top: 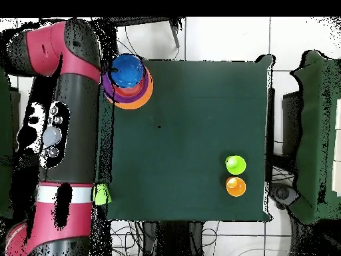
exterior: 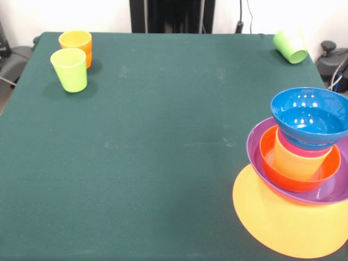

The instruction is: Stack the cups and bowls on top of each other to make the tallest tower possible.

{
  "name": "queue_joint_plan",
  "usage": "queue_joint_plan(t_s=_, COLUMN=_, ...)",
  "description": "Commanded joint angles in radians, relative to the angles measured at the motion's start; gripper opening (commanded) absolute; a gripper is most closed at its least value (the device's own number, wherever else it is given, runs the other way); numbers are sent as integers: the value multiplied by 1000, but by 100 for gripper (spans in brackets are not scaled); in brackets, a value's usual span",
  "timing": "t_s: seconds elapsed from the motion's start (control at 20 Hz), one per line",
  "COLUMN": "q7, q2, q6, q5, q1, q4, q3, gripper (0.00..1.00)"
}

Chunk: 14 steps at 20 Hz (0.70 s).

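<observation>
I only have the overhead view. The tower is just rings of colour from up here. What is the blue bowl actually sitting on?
Observer: The blue bowl sits mouth up on two nested cups, a red cup over a yellow-orange cup, which stand inside the red-orange bowl.
Operator: And the green cup alone at the corner, is it upright?
Observer: No, it lies tipped on its side.

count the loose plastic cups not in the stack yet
3: an orange plastic cup and a lime green plastic cup upright together at one corner, a green plastic cup tipped over at another. The stack may hide more.
</observation>
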Motion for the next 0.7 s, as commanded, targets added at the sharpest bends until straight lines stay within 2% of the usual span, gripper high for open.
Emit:
queue_joint_plan(t_s=0.05, q7=-348, q2=-99, q6=102, q5=-77, q1=-3, q4=202, q3=193, gripper=100)
queue_joint_plan(t_s=0.3, q7=-397, q2=-154, q6=84, q5=-93, q1=-13, q4=271, q3=254, gripper=100)
queue_joint_plan(t_s=0.7, q7=-525, q2=-205, q6=34, q5=-168, q1=-87, q4=284, q3=295, gripper=100)
